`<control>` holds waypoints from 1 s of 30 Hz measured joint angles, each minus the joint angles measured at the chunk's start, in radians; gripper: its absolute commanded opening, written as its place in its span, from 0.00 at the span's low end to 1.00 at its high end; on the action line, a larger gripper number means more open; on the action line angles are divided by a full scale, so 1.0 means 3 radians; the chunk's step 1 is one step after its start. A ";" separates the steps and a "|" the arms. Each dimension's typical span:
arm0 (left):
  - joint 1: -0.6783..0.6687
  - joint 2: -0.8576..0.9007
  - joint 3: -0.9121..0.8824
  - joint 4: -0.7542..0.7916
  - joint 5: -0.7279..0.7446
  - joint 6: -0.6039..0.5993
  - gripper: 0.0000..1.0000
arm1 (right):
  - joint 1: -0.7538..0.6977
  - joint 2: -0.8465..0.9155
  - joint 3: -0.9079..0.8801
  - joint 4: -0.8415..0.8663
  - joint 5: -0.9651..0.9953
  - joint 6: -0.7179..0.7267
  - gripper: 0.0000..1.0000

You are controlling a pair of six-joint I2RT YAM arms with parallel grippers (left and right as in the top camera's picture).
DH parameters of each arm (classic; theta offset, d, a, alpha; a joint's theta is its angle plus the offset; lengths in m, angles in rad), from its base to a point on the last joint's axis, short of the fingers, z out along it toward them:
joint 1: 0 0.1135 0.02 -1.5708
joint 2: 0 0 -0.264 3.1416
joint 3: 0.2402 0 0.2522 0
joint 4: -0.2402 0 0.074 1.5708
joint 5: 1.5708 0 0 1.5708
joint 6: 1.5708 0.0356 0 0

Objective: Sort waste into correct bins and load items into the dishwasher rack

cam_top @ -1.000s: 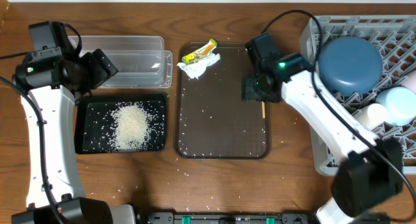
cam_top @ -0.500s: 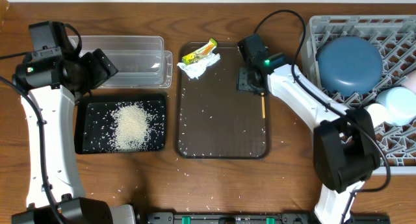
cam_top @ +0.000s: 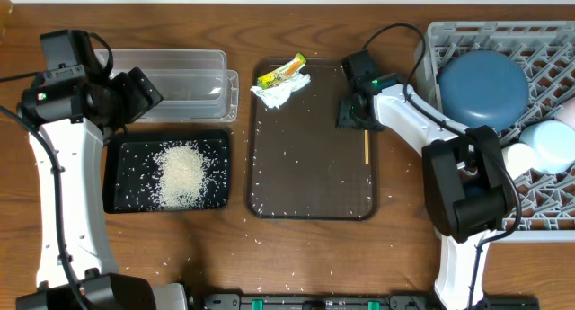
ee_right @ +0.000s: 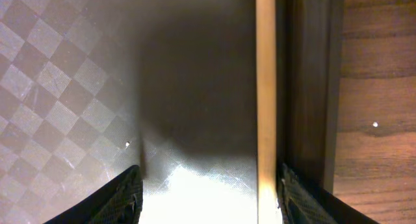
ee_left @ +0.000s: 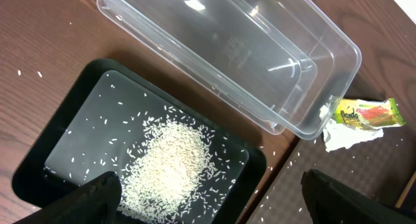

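surface (cam_top: 404, 211): brown wood grain, flecked with stray white grains
serving tray (cam_top: 305, 166): dark brown, with a fine checkered weave seen close up
rice heap (cam_top: 184, 173): white
shallow tray (cam_top: 110, 175): black
tub (cam_top: 180, 72): clear, colourless
snack wrapper (cam_top: 281, 70): yellow-green, some red print
paper scrap (cam_top: 280, 92): white
chopsticks (cam_top: 367, 146): pale tan wood
dish (cam_top: 483, 88): dark blue
bowl (cam_top: 550, 146): light blue
cup (cam_top: 516, 159): pinkish-white
rack (cam_top: 557, 67): grey, open lattice grid
left arm (cam_top: 67, 184), right arm (cam_top: 422, 130): white shells, black joints

From overhead I look straight down on the whole counter (cam_top: 216, 247); left wrist views the black tray (ee_left: 45, 152) from high, right wrist hugs the brown tray (ee_right: 65, 68).
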 measured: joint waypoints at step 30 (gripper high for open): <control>0.0000 0.0001 0.0000 0.0000 0.0000 0.0000 0.92 | -0.0603 -0.1019 0.0346 -0.1071 -0.0305 -0.0374 0.01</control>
